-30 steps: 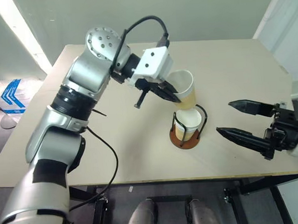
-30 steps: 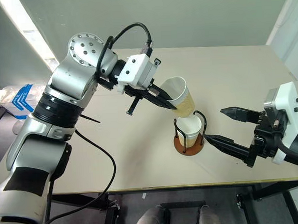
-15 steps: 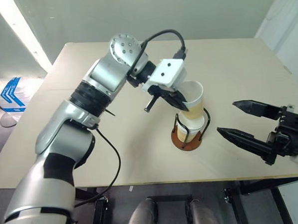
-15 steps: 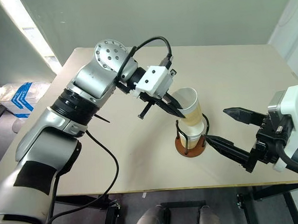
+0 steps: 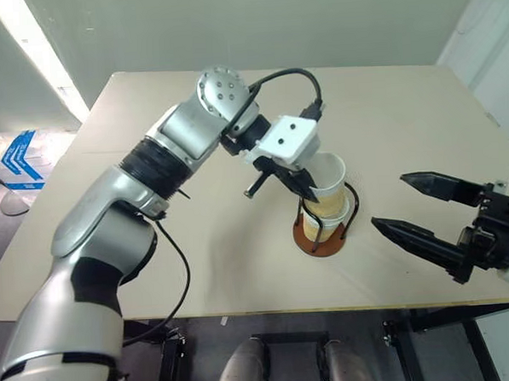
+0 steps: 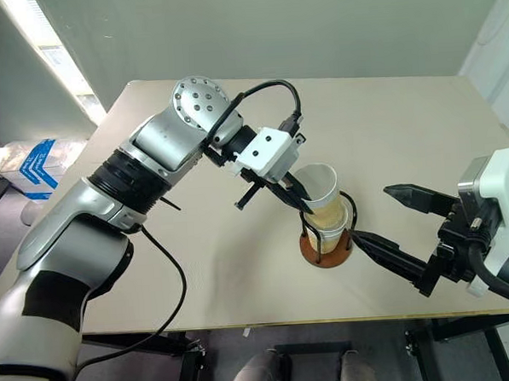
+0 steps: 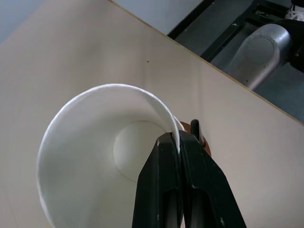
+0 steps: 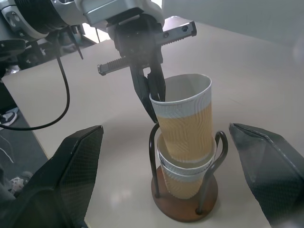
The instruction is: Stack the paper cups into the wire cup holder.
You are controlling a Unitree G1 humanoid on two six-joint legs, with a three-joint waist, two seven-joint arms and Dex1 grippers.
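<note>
My left gripper [image 5: 310,186] is shut on the rim of a paper cup [image 5: 326,176], one finger inside and one outside. That cup, tan outside and white inside, sits slightly tilted, its bottom nested in another paper cup [image 8: 183,178]. The lower cup stands in the wire cup holder [image 5: 311,239], a reddish-brown disc with black wire loops. The left wrist view looks down into the held cup [image 7: 95,156] past the closed fingers [image 7: 164,190]. My right gripper [image 5: 389,200] is open, off to the right of the holder, its fingers [image 8: 71,166] pointing toward the stack without touching it.
The holder stands near the middle of a beige table [image 5: 198,245], closer to its front edge. A white bag with blue marks [image 5: 18,160] lies on the floor off the table's left side.
My left gripper has carried the cup down and to the right, from tilted above the holder into the cup standing there. The right gripper has stayed open in place.
</note>
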